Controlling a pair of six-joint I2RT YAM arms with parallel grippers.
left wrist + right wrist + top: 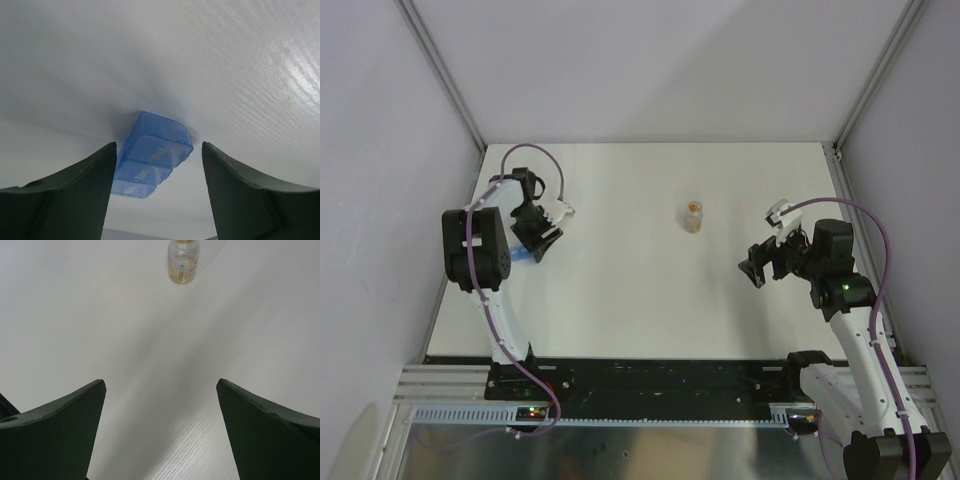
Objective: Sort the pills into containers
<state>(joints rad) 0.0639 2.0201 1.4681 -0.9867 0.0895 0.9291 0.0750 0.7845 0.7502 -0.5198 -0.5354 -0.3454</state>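
Over near the left edge of the white desk (640, 300) lay the translucent blue plastic strip of three joined compartments (152, 162), lids marked Tues and Wed, contents unclear. The left tool (159, 145) stood spread around it. Mid-desk, with bare surface all round, a small clear vial (693, 216) held the orange-brown pills (693, 222). The right tool (161, 382) gaped wide, holding nothing.

The containers (154, 157) are translucent blue plastic, the table (240, 60) faintly grained.
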